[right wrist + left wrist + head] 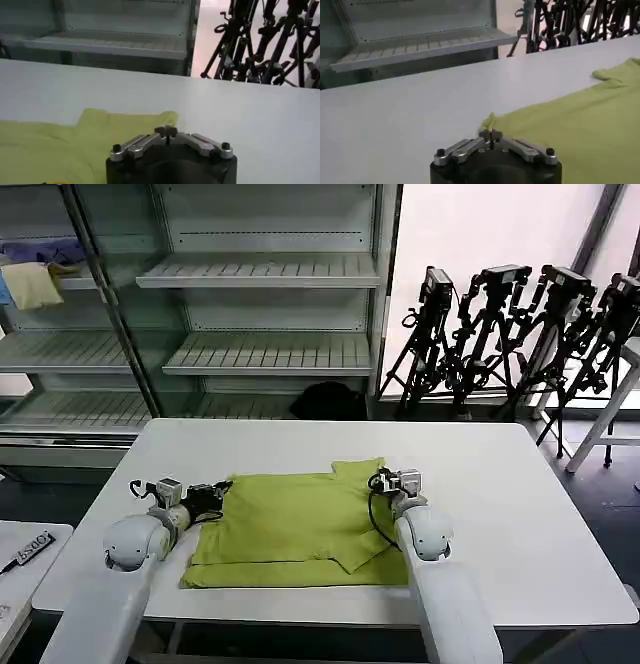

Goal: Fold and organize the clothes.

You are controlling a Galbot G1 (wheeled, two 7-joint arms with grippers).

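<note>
Two grippers sit low at opposite sides of the lime T-shirt (295,524), which lies flat, partly folded, on the white worktop (520,524) a little toward its near edge and roughly midway between its left and right edges. One sleeve (358,472) points toward the far edge and a folded flap lies over the body near the right arm.

On the shirt's left side, the left gripper (222,490) rests at the far-left corner of the cloth. In the left wrist view its fingers (490,134) are drawn together, and the shirt's corner (490,120) rises into a small peak just beyond them. They look to be pinching that corner, though the grip itself is hard to confirm.

Meanwhile the right gripper (377,481) sits by the sleeve on the shirt's right side. In the right wrist view its fingers (166,132) are also pressed together, right at the sleeve's edge (170,118). Whether they actually hold fabric I cannot tell.

The step in hand looks like gripping both far corners for the next fold. To do it well, both grips should catch every layer. Lift only enough to clear the worktop, move the two arms together at a matched pace toward the near edge, and lay the edges down aligned so no creases are trapped.
</note>
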